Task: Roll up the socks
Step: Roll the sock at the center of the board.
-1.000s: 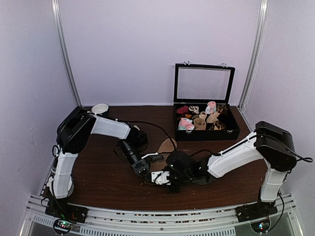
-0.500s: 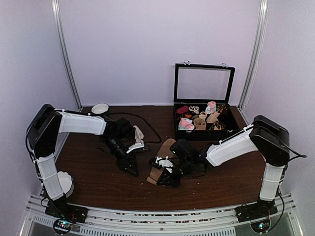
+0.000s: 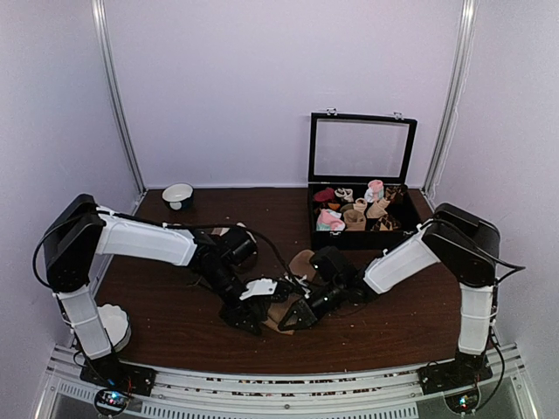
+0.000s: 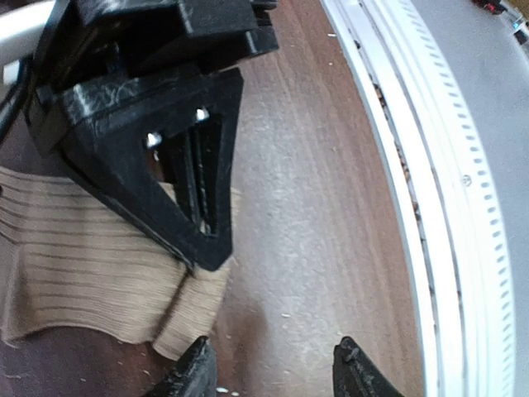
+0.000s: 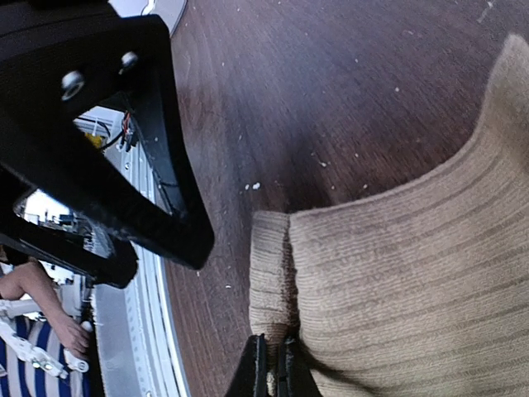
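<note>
Socks [image 5: 397,273], tan, ribbed and soft, lay on the brown wooden table [image 4: 306,207]. The right gripper [image 5: 271,364] pinched their folded edge; the left gripper [image 4: 269,368] hung nearby, jaws apart. That small pinch could slip and undo the fold.

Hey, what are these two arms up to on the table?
Two robot arms are working on a tan sock lying on the wooden table. The right gripper is shut, pinching the sock's edge. The left gripper hovers open just beside it, holding nothing. The sock looks mostly unrolled.
</note>
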Available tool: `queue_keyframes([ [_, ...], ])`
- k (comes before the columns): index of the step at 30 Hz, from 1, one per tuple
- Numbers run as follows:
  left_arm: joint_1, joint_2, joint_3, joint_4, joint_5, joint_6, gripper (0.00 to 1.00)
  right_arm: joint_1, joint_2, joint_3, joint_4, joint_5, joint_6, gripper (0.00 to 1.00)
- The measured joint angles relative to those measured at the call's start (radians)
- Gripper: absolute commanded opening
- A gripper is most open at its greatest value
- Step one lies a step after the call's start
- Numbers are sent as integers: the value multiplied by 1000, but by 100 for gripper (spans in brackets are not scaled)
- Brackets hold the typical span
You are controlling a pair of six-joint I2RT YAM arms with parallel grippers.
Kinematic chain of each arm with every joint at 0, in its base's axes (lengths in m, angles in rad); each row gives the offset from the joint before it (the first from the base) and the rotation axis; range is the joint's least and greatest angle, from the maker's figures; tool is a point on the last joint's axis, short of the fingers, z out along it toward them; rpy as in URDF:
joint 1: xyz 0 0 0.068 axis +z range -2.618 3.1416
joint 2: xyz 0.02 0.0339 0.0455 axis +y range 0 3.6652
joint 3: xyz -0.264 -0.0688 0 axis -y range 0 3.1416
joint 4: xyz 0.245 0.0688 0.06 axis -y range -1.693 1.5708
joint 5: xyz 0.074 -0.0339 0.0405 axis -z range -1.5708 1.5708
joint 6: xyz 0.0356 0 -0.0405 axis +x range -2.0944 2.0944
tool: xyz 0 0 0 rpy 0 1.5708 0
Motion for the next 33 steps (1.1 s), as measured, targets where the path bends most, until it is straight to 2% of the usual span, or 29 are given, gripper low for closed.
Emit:
queue_keyframes([
  [8, -22, 25, 19, 54, -85, 56, 41, -25, 19, -11, 43, -44, 60, 0],
  [14, -36, 68, 23, 66, -127, 87, 30, -32, 25, -11, 47, -60, 70, 0],
  [21, -42, 80, 32, 71, -136, 95, 26, -37, 29, -13, 53, -71, 80, 0],
  [23, -42, 85, 34, 78, -137, 91, 22, -38, 29, -13, 53, -73, 81, 6],
  [25, -42, 95, 42, 79, -139, 87, 18, -38, 29, -14, 53, -74, 82, 24],
  [26, -42, 100, 50, 78, -140, 86, 16, -39, 29, -14, 52, -75, 88, 30],
  [29, -42, 123, 76, 74, -140, 76, 10, -37, 12, -26, 71, -88, 90, 37],
  [33, -40, 150, 107, 57, -119, 48, 4, -39, -34, -70, 82, -58, 80, 40],
])
